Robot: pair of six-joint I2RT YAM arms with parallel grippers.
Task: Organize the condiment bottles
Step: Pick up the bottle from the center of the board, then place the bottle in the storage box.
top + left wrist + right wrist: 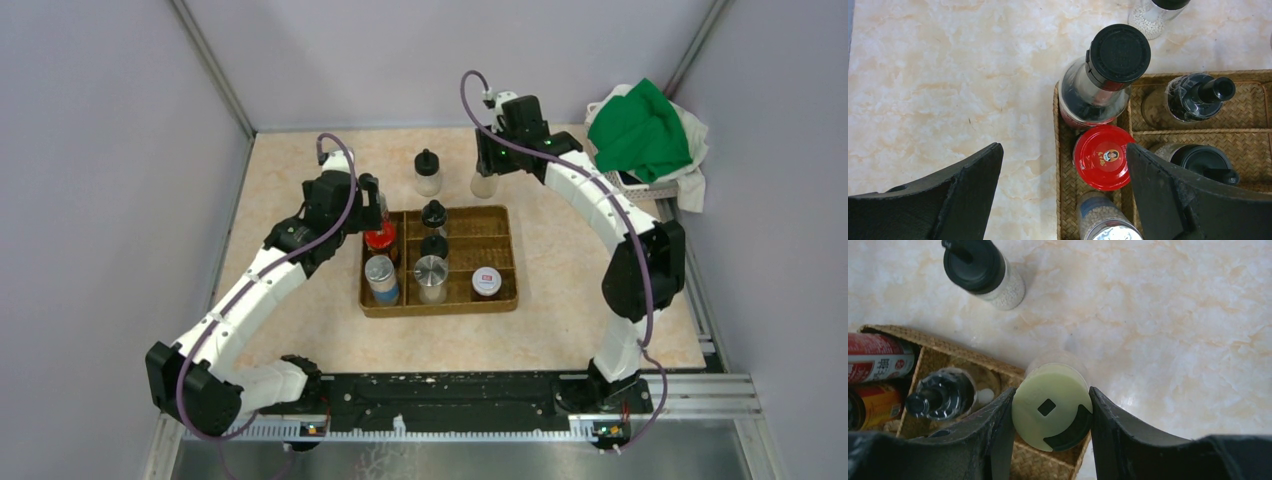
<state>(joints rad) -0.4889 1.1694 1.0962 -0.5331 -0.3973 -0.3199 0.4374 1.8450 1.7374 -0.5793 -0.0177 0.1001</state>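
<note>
Yellow-green-lidded jar (1050, 410) sits pinched in the right gripper (1051, 402), likely bound for the woven tray (973, 360), while the left gripper (1063, 150) hangs wide open above it.

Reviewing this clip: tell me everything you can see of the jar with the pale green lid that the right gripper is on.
The jar has a round, pale yellow-green lid that looks like plastic, with a small square hole and a dark crescent opening. A clear body shows under it; its contents cannot be made out. It is upright, just outside the far right corner of the woven tray. The right gripper has its fingers pressed against the lid on both sides. Whether it rests on the table is unclear.
</note>
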